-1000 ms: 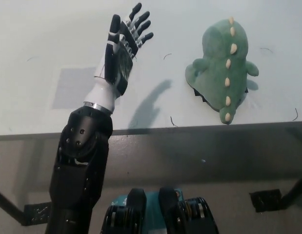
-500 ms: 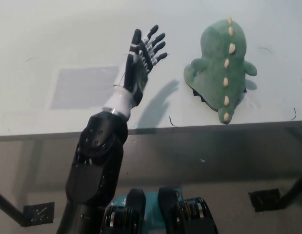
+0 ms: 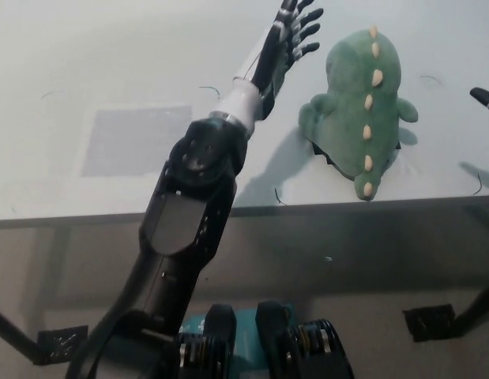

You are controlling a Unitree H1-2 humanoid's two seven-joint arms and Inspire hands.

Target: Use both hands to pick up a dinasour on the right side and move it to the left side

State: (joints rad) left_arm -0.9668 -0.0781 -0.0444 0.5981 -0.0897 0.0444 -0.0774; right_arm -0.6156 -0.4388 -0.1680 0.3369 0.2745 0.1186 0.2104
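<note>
You have the green plush dinosaur [image 3: 360, 106] lying belly-down on the white table [image 3: 110, 63], toward three o'clock, its cream spikes running head at twelve to tail at six. The tail tip sits just short of the table's near edge. Your left hand [image 3: 287, 35] is raised at about one o'clock, fingers spread and holding nothing — just beside the dinosaur's left flank, not touching it. A pale grey rectangle [image 3: 133, 138] marks the tabletop toward nine o'clock, well apart from the toy, with bare surface between. Your right hand [image 3: 485, 99] shows only as a black tip at the three o'clock frame edge — you cannot tell whether it is open.
</note>
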